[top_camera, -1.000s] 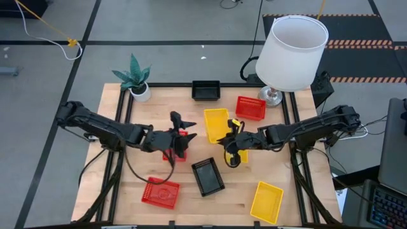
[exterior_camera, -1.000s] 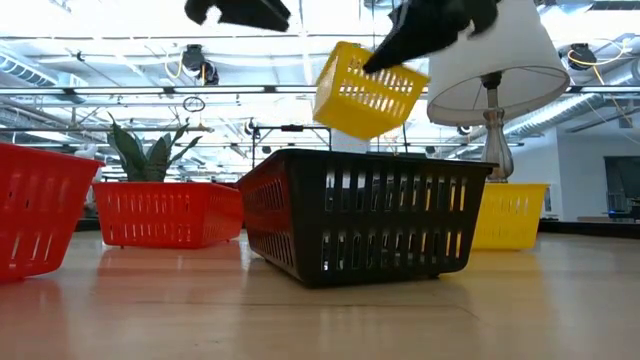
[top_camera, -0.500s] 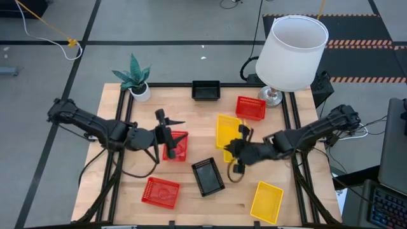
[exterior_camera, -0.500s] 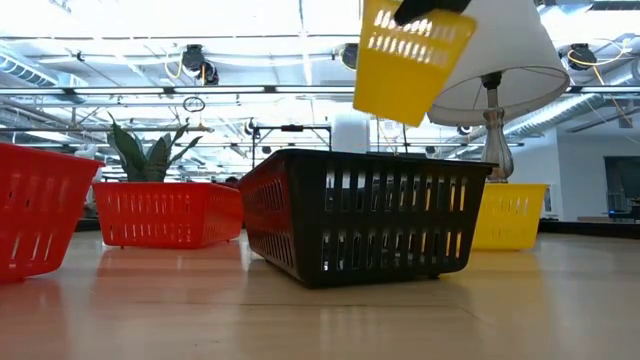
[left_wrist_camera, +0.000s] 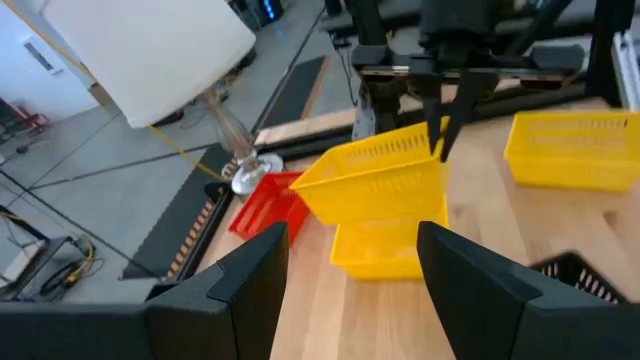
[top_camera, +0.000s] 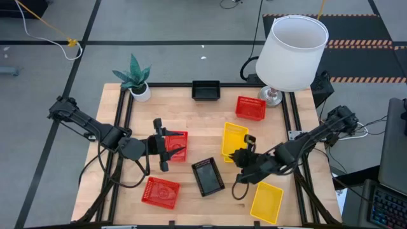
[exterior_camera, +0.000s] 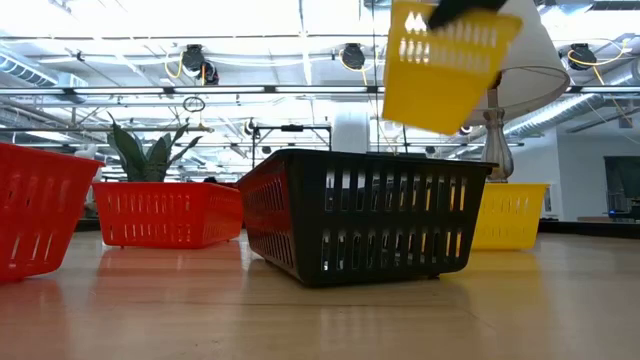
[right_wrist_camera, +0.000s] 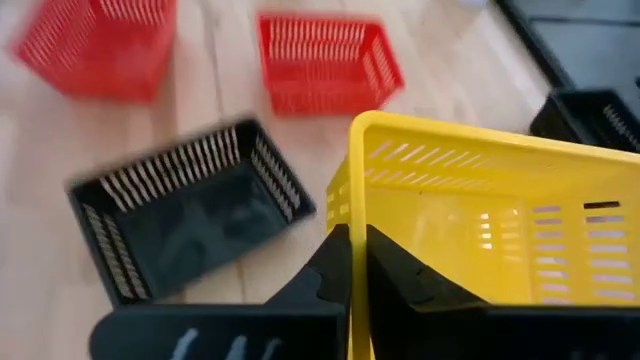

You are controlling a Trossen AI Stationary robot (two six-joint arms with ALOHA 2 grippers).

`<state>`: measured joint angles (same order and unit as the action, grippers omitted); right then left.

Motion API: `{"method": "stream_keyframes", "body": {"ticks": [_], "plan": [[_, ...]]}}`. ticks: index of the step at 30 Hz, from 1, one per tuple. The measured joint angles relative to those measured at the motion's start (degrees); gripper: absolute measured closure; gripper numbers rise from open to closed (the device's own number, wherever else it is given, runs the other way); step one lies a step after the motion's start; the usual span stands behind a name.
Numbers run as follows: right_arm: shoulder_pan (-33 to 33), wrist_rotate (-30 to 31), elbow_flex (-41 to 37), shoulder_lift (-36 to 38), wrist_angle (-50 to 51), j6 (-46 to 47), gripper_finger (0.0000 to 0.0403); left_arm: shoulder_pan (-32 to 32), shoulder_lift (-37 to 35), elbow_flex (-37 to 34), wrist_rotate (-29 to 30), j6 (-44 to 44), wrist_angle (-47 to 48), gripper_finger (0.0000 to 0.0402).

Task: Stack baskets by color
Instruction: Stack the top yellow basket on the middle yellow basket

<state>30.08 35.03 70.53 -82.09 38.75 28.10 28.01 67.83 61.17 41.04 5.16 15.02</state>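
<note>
While right end effector (top_camera: 243, 154) clamps lifted yellow basket (top_camera: 233, 139), carried nearer, left end effector (top_camera: 166, 145) retreated, apart.

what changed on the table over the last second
The right gripper, shut on a yellow basket, carried it raised off the table, away from the middle toward the right front, nearer the yellow basket at the front. The left gripper, open and empty, drew back leftward beside a red basket. The black basket and lamp stayed put.
</note>
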Motion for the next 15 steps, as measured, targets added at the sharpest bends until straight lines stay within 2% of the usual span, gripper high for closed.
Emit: {"method": "stream_keyframes", "body": {"ticks": [10, 15], "plan": [[-2.3, -1.1, 0.0, -5.1, 1.6, -2.8, 0.0396, -0.2, 0.0, 0.0, 0.0, -4.4, 8.0, 0.0176], [-2.2, -4.8, 0.0, -5.9, 2.2, -5.5, 0.0395, -0.2, 0.0, 0.0, 0.0, -4.7, 9.0, 0.0176]]}}
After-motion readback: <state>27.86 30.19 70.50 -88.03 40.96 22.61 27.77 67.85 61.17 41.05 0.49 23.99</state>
